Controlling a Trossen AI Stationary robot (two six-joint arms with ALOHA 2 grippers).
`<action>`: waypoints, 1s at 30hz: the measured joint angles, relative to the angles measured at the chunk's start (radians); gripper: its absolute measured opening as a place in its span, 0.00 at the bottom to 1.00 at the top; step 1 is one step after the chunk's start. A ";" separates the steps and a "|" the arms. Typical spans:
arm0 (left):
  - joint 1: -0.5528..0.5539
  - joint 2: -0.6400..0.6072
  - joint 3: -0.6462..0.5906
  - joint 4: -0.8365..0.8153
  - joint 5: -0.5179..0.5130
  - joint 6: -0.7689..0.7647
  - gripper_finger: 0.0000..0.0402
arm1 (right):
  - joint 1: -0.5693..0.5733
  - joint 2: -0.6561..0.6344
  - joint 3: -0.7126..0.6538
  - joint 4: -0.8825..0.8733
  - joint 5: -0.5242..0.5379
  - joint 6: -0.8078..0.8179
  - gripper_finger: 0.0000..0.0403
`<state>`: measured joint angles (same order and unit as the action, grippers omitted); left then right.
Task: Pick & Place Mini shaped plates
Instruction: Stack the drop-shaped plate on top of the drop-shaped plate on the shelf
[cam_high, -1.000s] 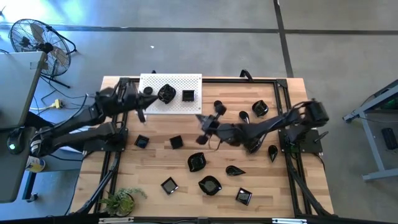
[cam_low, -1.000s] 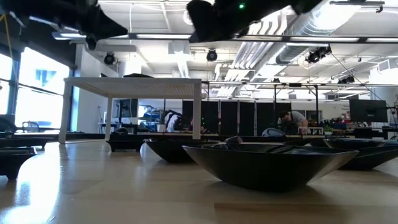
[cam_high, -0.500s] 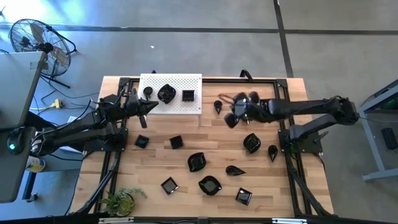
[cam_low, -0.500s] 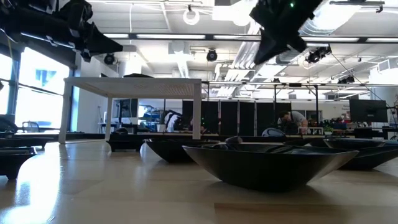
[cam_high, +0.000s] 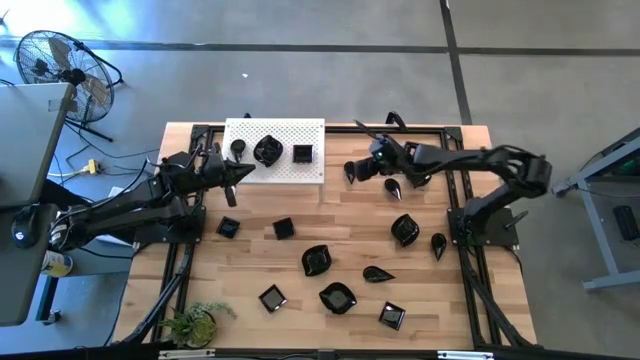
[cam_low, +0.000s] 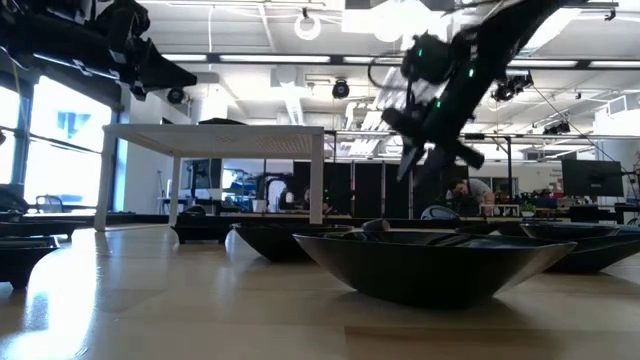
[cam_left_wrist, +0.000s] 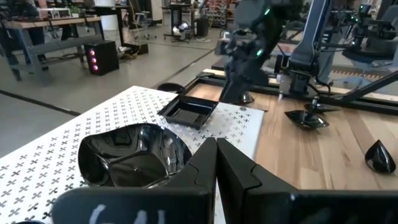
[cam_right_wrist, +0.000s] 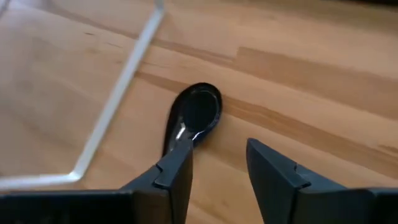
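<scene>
Right gripper (cam_high: 368, 168) swung from table centre to far edge, fingers parted, empty, above teardrop plate (cam_right_wrist: 198, 112) beside white board (cam_high: 300, 172). Left gripper (cam_high: 238, 173) shut, idle. Advice: centre, straddle rim, descend.

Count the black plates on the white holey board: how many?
3 on the white board: a small dish at its left end, a wavy dish in the middle, a square dish rightmost.
</scene>
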<state>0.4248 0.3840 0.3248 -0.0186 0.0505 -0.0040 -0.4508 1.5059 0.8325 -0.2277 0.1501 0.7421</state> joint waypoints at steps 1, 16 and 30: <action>0.000 0.000 0.000 -0.001 0.000 0.000 0.00 | -0.010 0.024 -0.007 0.026 -0.012 0.008 0.33; 0.000 0.000 0.000 -0.010 0.003 0.000 0.00 | -0.023 0.217 0.017 0.174 -0.056 0.043 0.19; 0.000 0.000 0.000 -0.010 0.004 -0.001 0.00 | -0.023 0.217 -0.012 0.230 -0.026 0.074 0.12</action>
<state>0.4250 0.3836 0.3248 -0.0284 0.0544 -0.0051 -0.4736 1.7233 0.8210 0.0019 0.1246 0.8160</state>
